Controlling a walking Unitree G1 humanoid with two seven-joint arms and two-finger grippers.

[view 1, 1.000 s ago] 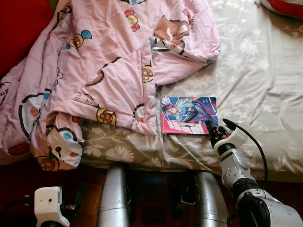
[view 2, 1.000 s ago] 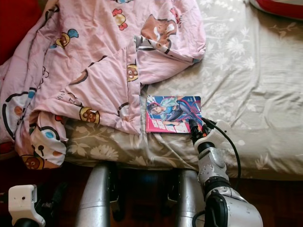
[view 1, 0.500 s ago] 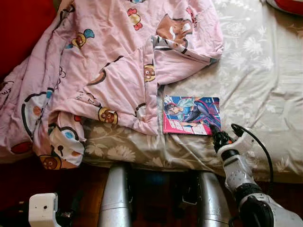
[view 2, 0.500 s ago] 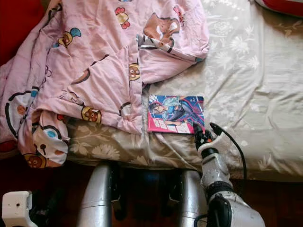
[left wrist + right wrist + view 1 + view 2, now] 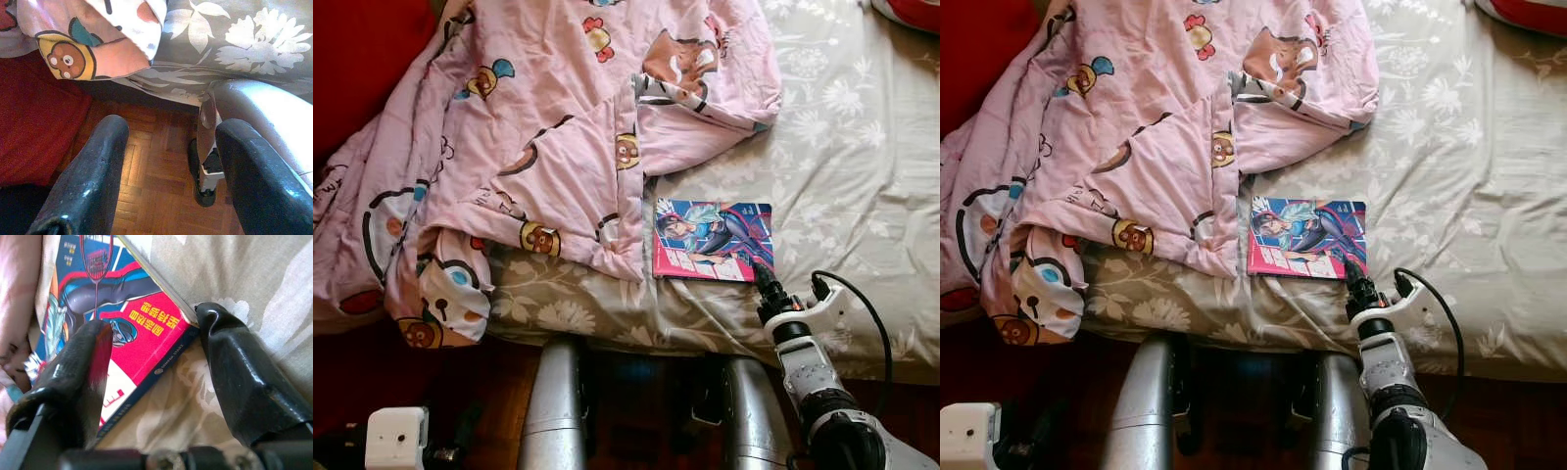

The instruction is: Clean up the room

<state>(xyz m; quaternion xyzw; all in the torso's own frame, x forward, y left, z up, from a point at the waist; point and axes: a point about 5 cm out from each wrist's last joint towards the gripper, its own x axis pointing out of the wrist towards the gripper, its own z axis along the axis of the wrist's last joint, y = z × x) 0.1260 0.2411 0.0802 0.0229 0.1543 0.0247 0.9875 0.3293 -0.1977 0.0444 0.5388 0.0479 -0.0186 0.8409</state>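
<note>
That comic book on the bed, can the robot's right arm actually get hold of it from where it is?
Probably yes. The right gripper is open at the comic book's near corner, one finger over the cover, the other at its edge, nothing between them.

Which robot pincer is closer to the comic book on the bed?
The right. The right pincer is at the comic book's near right corner, fingers open around that corner. The left pincer hangs low over the wooden floor beside the bed, well away from the book.

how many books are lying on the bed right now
1. The book lies flat on the floral sheet near the bed's front edge, beside the pink blanket, with the right gripper at its corner. The blanket could hide more.
</note>
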